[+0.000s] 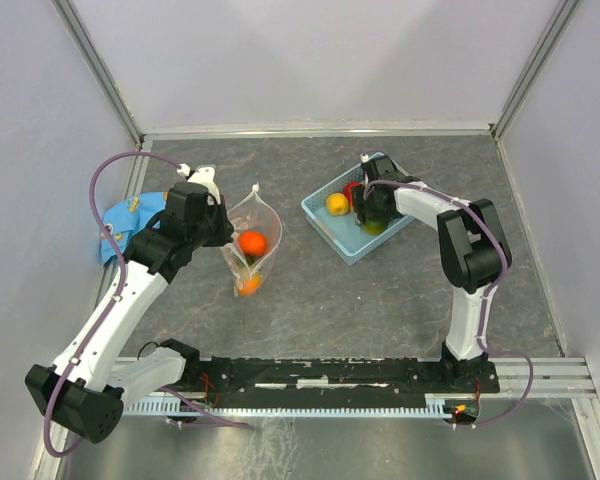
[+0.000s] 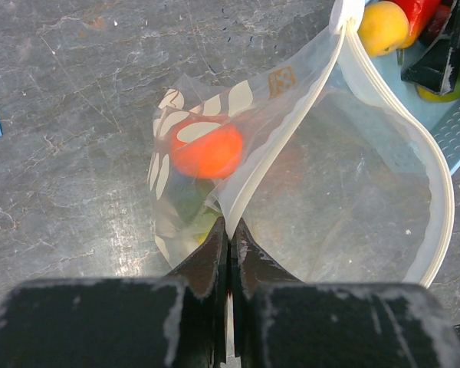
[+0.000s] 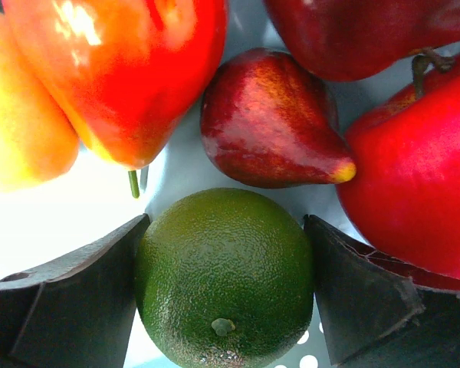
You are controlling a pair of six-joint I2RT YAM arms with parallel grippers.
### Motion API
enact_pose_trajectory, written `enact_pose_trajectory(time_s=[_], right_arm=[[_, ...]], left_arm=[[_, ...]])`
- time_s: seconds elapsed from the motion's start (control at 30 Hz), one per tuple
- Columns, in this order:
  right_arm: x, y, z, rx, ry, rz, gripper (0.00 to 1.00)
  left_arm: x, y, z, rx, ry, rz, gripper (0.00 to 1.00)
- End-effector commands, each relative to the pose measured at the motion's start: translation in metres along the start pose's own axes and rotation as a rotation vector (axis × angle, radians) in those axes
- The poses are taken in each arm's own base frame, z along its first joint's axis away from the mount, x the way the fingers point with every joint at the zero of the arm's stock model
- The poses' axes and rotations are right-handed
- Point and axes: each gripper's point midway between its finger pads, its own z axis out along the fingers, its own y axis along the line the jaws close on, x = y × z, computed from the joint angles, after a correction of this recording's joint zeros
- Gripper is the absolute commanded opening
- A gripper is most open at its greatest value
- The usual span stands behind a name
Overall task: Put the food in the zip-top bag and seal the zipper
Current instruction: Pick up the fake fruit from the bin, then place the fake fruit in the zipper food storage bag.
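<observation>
The clear zip-top bag [image 1: 252, 235] stands open on the table, its mouth toward the basket. My left gripper [image 2: 230, 226] is shut on the mouth edge, pinching the whitish zipper [image 2: 291, 130]. Inside the bag lie an orange fruit [image 2: 208, 151], a green piece [image 2: 185, 203] and another orange one [image 1: 248, 285]. My right gripper [image 3: 226, 222] reaches into the blue basket [image 1: 325, 230], and its fingers press both sides of a green lime [image 3: 226, 276]. Around the lime sit a red-orange fruit [image 3: 130, 69], a maroon pear [image 3: 268, 123], a red apple [image 3: 414, 176] and a yellow fruit [image 1: 337, 204].
A blue patterned cloth [image 1: 130, 220] lies at the left edge beside the left arm. Grey walls with metal frame rails enclose the table at the back and sides. The basket's corner [image 2: 456, 130] lies just beyond the bag's mouth.
</observation>
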Motion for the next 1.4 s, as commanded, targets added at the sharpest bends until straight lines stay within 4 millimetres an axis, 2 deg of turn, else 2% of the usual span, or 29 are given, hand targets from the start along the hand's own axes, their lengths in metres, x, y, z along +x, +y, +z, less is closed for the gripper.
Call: enact_pose_trajectory(time_s=[0.0, 0.13, 0.33, 0.67, 0.83, 1.0, 1.37], right_arm=[[-0.009, -0.006, -0.010, -0.001, -0.043, 0.057, 0.81], [-0.010, -0.004, -0.023, -0.019, -0.049, 0.072, 0.75], [-0.020, 0.000, -0.058, -0.062, -0.113, 0.108, 0.72], [-0.040, 0.015, -0.145, -0.139, -0.278, 0.125, 0.72], [-0.041, 0.026, -0.187, -0.180, -0.368, 0.133, 0.72], [-0.044, 0.052, -0.226, -0.286, -0.470, 0.117, 0.72], [-0.048, 0.133, -0.306, -0.594, -0.659, 0.001, 0.72]], left_arm=[[-0.012, -0.004, 0.000, 0.031, -0.046, 0.032, 0.03], [-0.011, -0.004, 0.002, 0.033, -0.042, 0.031, 0.03], [-0.012, -0.005, 0.001, 0.042, -0.043, 0.029, 0.03], [-0.012, -0.008, 0.000, 0.061, -0.045, 0.027, 0.03], [-0.012, -0.009, -0.002, 0.072, -0.052, 0.028, 0.03], [-0.012, -0.011, -0.003, 0.086, -0.055, 0.027, 0.03], [-0.016, -0.011, -0.005, 0.097, -0.071, 0.022, 0.03]])
